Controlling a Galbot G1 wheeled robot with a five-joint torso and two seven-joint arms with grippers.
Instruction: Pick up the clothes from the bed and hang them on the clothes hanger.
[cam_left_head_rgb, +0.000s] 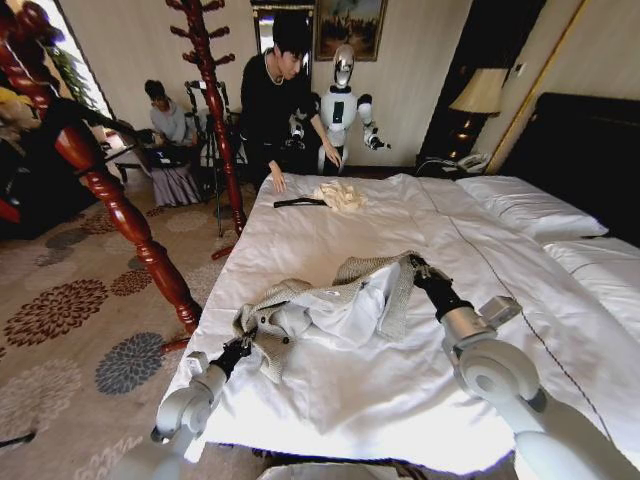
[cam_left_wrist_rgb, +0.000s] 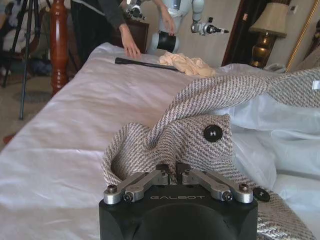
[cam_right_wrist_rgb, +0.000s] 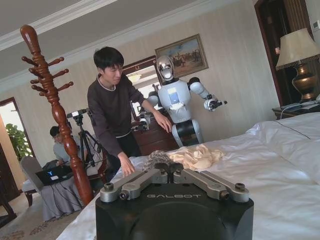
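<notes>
Two robot arms reach over the near edge of the bed (cam_left_head_rgb: 330, 400) in the head view, the left gripper (cam_left_head_rgb: 240, 350) and right gripper (cam_left_head_rgb: 417, 266) each at one end of the jacket (cam_left_head_rgb: 330, 305), which lies crumpled and half lifted on the white duvet. Farther up the bed lie the black hanger (cam_left_head_rgb: 298, 202) and a cream garment (cam_left_head_rgb: 340, 195), beside a person's hand.

Left wrist view: fingers (cam_left_wrist_rgb: 162, 172) starting to open at a fold of the tweed jacket (cam_left_wrist_rgb: 195, 135) (a black button (cam_left_wrist_rgb: 213, 133) shows just above). "GALBOT" is printed on the gripper body.

Right wrist view: fingers (cam_right_wrist_rgb: 160, 174) closed on a tuft of the jacket (cam_right_wrist_rgb: 157, 158); the same "GALBOT" lettering reads clearly.

Judged from this, the pick-up is partly in hand: right end gripped, left gripper opening. Next, the left gripper lets go of the jacket, which stays on the bed; the hanger lies well apart up the bed.
</notes>
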